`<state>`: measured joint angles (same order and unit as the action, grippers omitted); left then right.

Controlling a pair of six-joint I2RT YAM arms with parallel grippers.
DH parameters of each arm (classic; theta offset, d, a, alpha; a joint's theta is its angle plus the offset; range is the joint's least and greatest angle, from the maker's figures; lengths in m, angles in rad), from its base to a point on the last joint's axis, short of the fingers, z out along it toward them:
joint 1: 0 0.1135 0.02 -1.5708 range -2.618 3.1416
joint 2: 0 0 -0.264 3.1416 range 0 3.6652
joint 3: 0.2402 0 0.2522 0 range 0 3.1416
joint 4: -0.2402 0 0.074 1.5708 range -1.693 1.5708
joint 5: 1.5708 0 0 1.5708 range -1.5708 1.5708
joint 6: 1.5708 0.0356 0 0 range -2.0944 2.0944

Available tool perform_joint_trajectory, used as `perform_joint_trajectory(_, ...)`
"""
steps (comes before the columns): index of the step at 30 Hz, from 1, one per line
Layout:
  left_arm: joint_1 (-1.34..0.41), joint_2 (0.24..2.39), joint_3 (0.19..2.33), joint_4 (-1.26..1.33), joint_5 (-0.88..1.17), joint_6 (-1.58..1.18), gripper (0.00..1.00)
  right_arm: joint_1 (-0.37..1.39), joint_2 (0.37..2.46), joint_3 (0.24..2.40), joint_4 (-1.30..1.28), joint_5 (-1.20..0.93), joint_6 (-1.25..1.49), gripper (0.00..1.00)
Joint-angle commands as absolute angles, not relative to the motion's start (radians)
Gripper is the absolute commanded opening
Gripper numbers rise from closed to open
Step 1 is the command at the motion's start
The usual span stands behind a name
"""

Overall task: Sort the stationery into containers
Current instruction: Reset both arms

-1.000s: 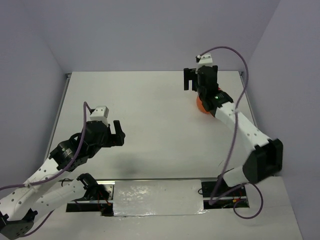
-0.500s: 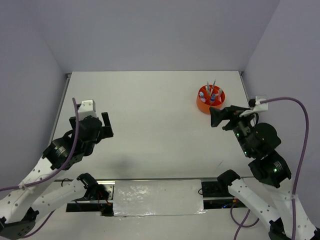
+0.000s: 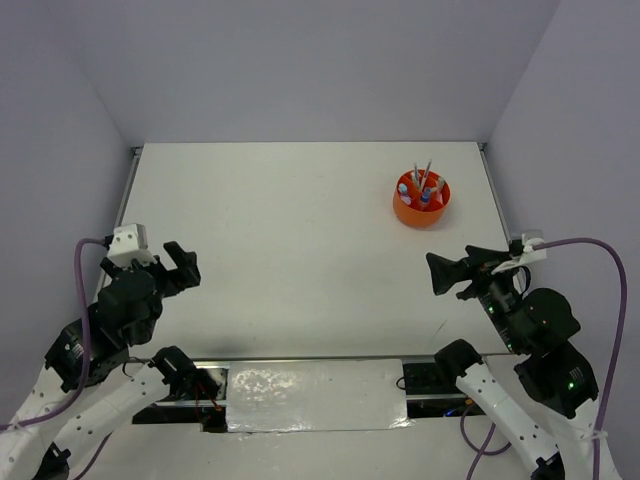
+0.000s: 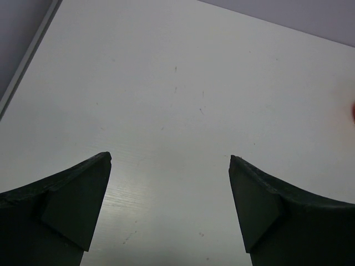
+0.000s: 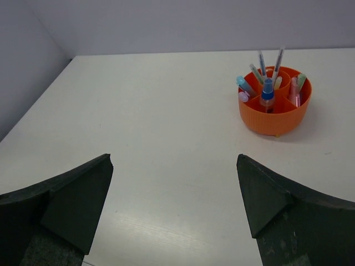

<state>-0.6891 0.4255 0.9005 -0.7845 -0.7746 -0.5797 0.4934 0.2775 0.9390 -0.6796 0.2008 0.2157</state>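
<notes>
My left jaws wide, right jaws wide, neither holding anything; stationery (image 5: 267,93) stands in orange organiser (image 5: 275,120) on table (image 3: 300,230)

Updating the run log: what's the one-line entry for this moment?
left gripper: open, empty | right gripper: open, empty | stationery: standing in organiser

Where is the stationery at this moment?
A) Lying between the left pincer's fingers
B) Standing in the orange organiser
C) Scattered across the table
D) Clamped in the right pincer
B: the stationery stands in the compartments of the orange organiser, while the left pincer and the right pincer are open and hold nothing.
</notes>
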Motion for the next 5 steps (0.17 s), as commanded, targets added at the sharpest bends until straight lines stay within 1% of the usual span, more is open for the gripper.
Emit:
perform_joint_trajectory(1, -0.684, 0.436, 0.899, -0.753, -0.801, -0.568, 0.99, 0.500, 0.285, 0.930, -0.704, 0.204, 0.219, 1.00)
perform_joint_trajectory(5, -0.684, 0.442, 0.900, -0.764, -0.808, -0.571, 0.99, 0.499, 0.310, 0.928, -0.709, 0.204, 0.227, 1.00)
